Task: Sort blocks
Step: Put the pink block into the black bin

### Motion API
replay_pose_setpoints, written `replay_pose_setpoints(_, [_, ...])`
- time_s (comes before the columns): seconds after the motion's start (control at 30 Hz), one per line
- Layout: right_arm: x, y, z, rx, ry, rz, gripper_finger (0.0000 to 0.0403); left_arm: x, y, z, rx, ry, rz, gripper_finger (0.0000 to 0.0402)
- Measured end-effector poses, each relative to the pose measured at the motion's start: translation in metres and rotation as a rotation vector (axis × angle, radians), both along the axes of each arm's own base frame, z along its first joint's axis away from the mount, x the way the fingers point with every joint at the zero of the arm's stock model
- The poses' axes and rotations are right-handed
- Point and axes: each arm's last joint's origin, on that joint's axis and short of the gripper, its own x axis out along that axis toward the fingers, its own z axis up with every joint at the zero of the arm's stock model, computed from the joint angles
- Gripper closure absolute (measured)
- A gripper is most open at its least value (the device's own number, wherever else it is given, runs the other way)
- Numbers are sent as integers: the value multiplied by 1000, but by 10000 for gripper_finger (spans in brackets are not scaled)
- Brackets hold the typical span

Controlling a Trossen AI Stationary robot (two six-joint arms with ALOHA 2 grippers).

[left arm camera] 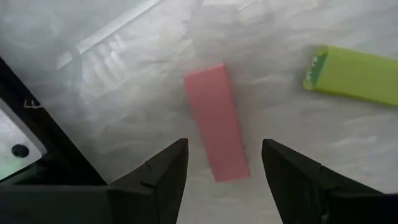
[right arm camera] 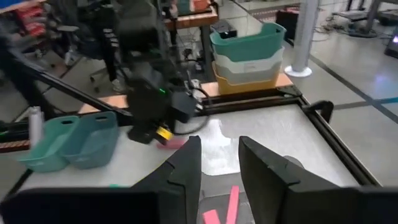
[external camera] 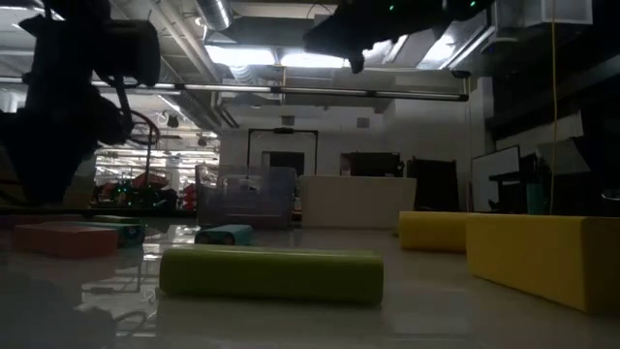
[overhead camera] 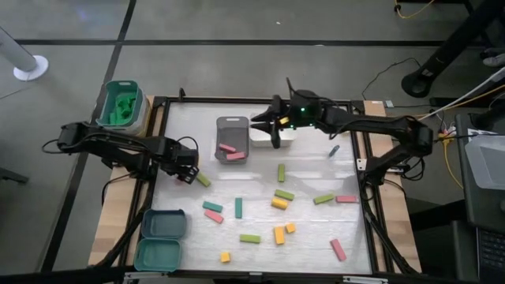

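Pink block (left arm camera: 216,121): lies flat between left gripper (left arm camera: 225,160) fingers, spread apart, holding nothing.
Advice: lower squarely, then close across its narrow sides.
Right gripper (right arm camera: 219,163): parted, nothing held, above white tray (overhead camera: 231,126).

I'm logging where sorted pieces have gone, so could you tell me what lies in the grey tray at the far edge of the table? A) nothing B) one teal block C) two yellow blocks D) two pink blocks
D: the high view shows two pink blocks lying inside the grey tray, beside the right gripper.
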Motion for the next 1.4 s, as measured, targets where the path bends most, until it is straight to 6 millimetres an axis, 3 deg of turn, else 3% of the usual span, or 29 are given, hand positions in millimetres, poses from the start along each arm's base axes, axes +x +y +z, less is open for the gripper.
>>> replay_pose_setpoints(0.4, [-46,18,39,29,-18,133,294,11,7,-22,-11,136,-30,208])
replay_pose_setpoints(0.63, [-78,31,51,88,31,276,294,17,10,-29,-27,141,-179,217])
replay_pose_setpoints(0.93, [-94,57,25,222,374,335,294,19,9,-29,-37,122,-299,322])
replay_pose_setpoints(1.1, [-88,78,7,187,536,316,294,17,8,-25,-83,135,-351,322])
replay_pose_setpoints(1.4, [-63,114,-21,-41,638,437,294,22,3,-13,-247,44,-444,320])
